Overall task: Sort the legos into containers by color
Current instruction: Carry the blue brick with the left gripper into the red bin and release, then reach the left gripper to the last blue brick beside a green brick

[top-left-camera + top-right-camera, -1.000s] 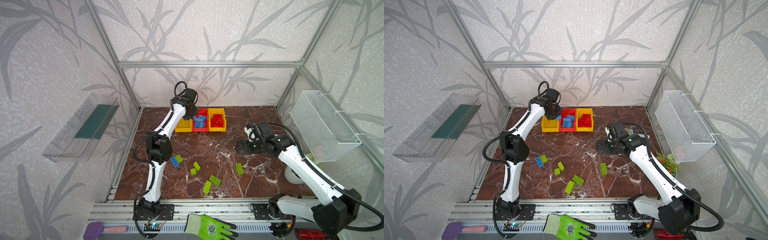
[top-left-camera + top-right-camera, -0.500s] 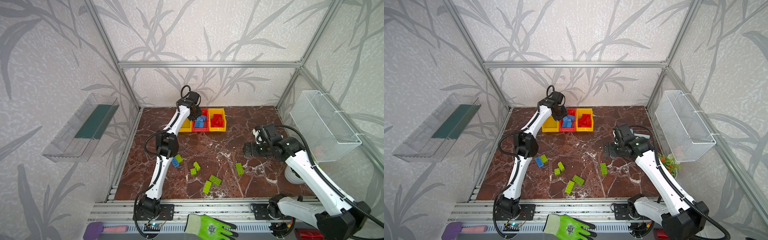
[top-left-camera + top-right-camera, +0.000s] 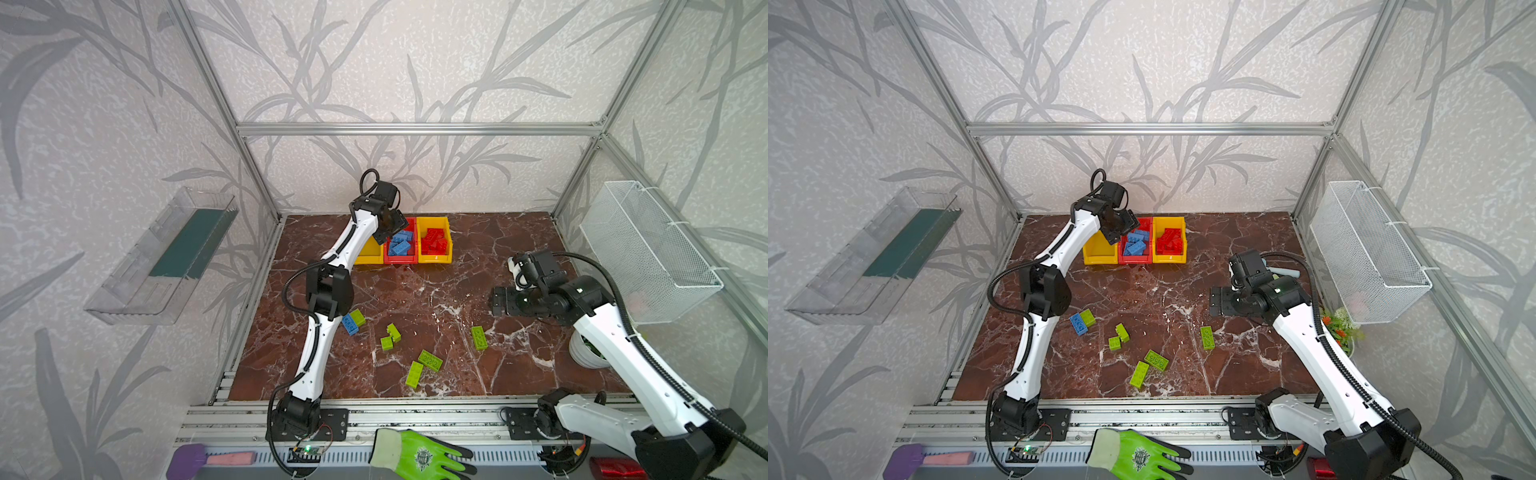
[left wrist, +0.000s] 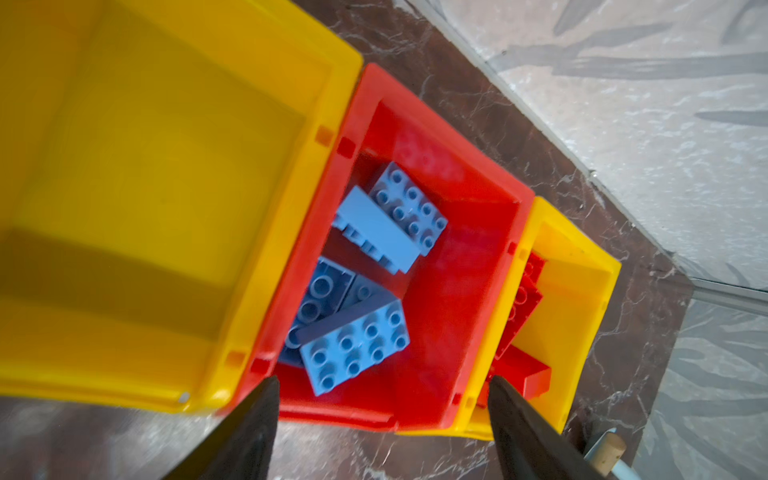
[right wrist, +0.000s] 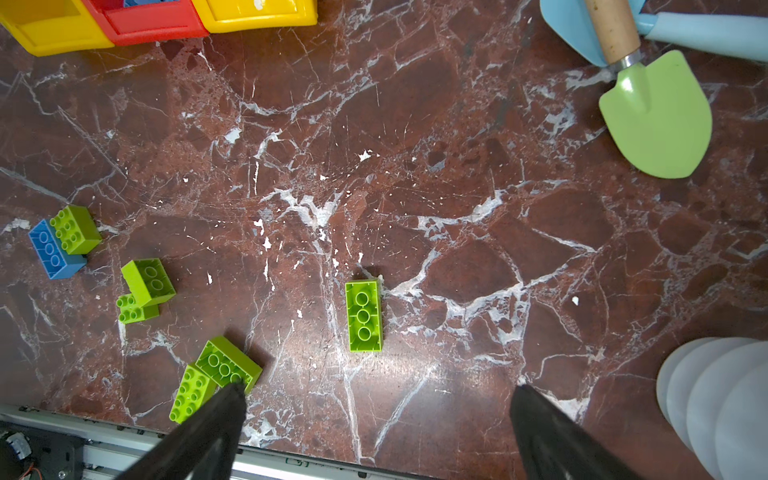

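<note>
Left wrist view: left gripper hangs over the rim of the red bin, jaws well apart with nothing between them. The blue bricks are piled inside the bin, and beside it shows the bare floor of the left yellow bin, which the left arm half covers in both top views. The red bricks, barely seen from the wrist, show plainly in a top view inside the right yellow bin. Right wrist view: right gripper is spread wide and empty above the marble table. Six lime green bricks and one blue brick lie loose there, plus a green trowel that the right arm covers in both top views.
</note>
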Robot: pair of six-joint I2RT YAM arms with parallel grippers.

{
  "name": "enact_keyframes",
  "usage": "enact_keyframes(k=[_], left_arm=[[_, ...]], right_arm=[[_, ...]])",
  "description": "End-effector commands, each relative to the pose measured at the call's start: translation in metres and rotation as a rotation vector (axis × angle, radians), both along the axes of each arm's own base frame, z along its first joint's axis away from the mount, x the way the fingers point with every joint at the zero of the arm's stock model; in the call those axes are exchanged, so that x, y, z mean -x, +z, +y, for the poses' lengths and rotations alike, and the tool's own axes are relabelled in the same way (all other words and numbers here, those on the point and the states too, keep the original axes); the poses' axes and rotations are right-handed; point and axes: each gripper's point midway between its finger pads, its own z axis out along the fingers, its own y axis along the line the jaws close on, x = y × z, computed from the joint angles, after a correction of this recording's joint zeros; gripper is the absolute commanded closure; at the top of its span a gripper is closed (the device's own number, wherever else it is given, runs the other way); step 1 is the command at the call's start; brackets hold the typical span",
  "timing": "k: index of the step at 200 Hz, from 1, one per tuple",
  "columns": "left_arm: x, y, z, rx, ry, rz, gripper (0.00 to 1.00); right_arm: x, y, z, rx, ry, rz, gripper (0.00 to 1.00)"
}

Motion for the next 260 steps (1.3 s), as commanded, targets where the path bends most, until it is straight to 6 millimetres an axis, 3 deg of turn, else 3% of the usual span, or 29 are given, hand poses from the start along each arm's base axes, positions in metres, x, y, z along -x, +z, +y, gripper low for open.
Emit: enact_keyframes(k=[1, 18, 48, 49, 90, 107, 124, 148, 172, 260], left_arm=[[0.031, 0.043, 0.025, -0.057, 0.04, -0.064, 0.21], [0.069, 0.042, 0.05, -0.099, 0.092, -0.049, 0.21], [0.161, 0.018, 0.095, -0.159, 0.189, 0.036, 0.21], [0.162, 0.026, 0.096, -0.151, 0.195, 0.016, 0.21], [0.292, -0.018, 0.145, -0.172, 0.319, 0.131, 0.22], [0.332, -0.033, 0.157, -0.168, 0.35, 0.174, 0.22], [0.359, -0.043, 0.163, -0.146, 0.376, 0.181, 0.22], [0.381, -0.054, 0.168, -0.117, 0.41, 0.186, 0.22], [0.385, -0.062, 0.163, -0.095, 0.392, 0.192, 0.22], [0.345, -0.085, 0.131, -0.144, 0.246, 0.267, 0.22]], right_arm=[[0.008, 0.003, 0.005, -0.049, 0.023, 0.003, 0.01], [0.014, -0.001, 0.012, -0.082, 0.049, 0.012, 0.01], [0.024, -0.008, 0.02, -0.13, 0.093, 0.026, 0.0], [0.025, -0.009, 0.021, -0.131, 0.095, 0.026, 0.0], [0.04, -0.016, 0.031, -0.174, 0.154, 0.025, 0.0], [0.046, -0.016, 0.037, -0.192, 0.18, 0.026, 0.0], [0.051, -0.017, 0.041, -0.188, 0.204, 0.022, 0.0], [0.059, -0.017, 0.045, -0.188, 0.227, 0.02, 0.0], [0.067, -0.016, 0.044, -0.191, 0.225, 0.014, 0.0], [0.085, -0.012, 0.023, -0.18, 0.142, -0.011, 0.0]])
